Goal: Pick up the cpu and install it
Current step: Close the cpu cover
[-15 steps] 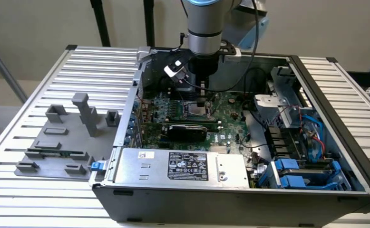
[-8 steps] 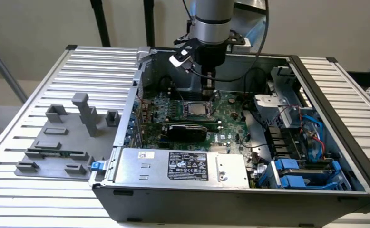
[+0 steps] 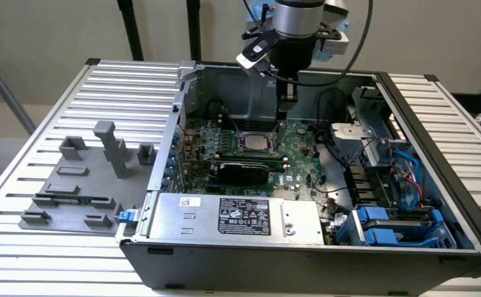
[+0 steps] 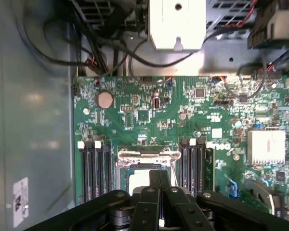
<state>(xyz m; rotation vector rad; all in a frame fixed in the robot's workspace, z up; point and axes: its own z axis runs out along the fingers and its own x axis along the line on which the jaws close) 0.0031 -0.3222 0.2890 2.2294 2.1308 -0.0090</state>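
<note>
A ribbed metal tabletop [image 3: 109, 86] before a plain beige wall [image 3: 42, 31] carries an open computer case [image 3: 306, 267] and grey fixture blocks [image 3: 84, 179]. The claw [image 3: 284, 115] hangs pinched shut and empty over the motherboard [image 4: 144, 113]. The cpu [image 3: 255, 142] lies in its socket, just beneath the claw.

Half of cpu [image 4: 138, 181] hidden behind gripper [image 4: 159, 175]. Back part of gripper cut off by picture edge. Arm [image 3: 294, 18] cut off at top of exterior view. Words on label [image 3: 245, 218] too small to read.

Exterior high, oblique; wrist close overhead; both share motherboard [image 3: 294, 133] [image 4: 135, 120].
</note>
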